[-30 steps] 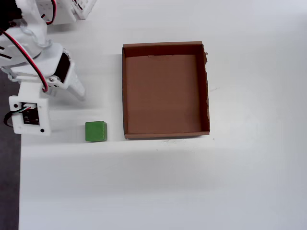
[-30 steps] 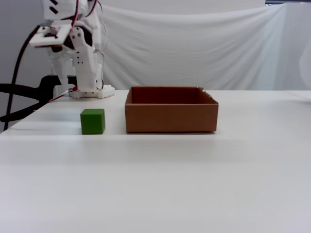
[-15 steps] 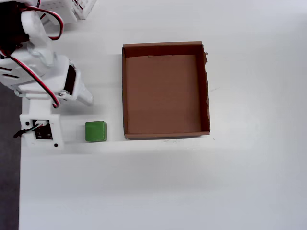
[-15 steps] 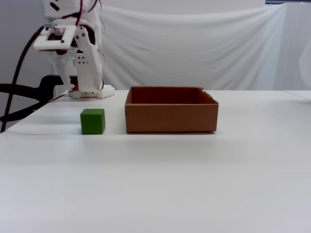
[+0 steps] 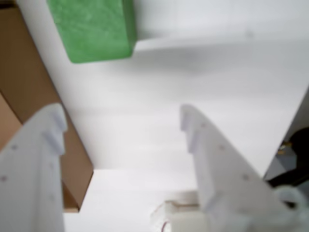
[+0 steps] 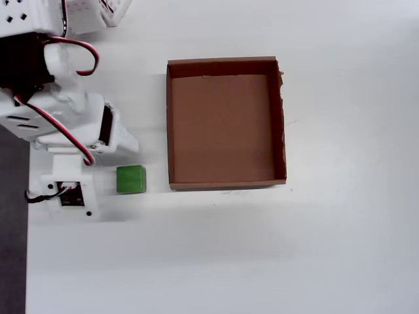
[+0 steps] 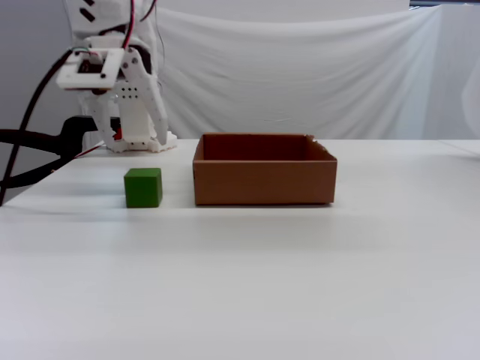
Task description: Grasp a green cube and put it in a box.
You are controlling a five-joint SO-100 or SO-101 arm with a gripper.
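Gripper: the white two-finger gripper [image 5: 123, 128] hangs above the table with its fingers partly open, holding nothing.
Cube: the small bright-green cube [image 6: 131, 179] sits on the white table [image 6: 262, 248], just beside the box's corner, not touching it.
Box: the shallow brown cardboard box [image 6: 226, 180] stands empty.

My overhead view looks straight down on the white surface [image 6: 275, 248] from well above. My fixed view sits low, near surface height, looking level across toward a draped white cloth [image 7: 300, 75]. My wrist view rides behind the tool [image 5: 120, 123], close to the surface. All three share the green cube [image 6: 131, 179] and the box [image 6: 226, 185] beside it.
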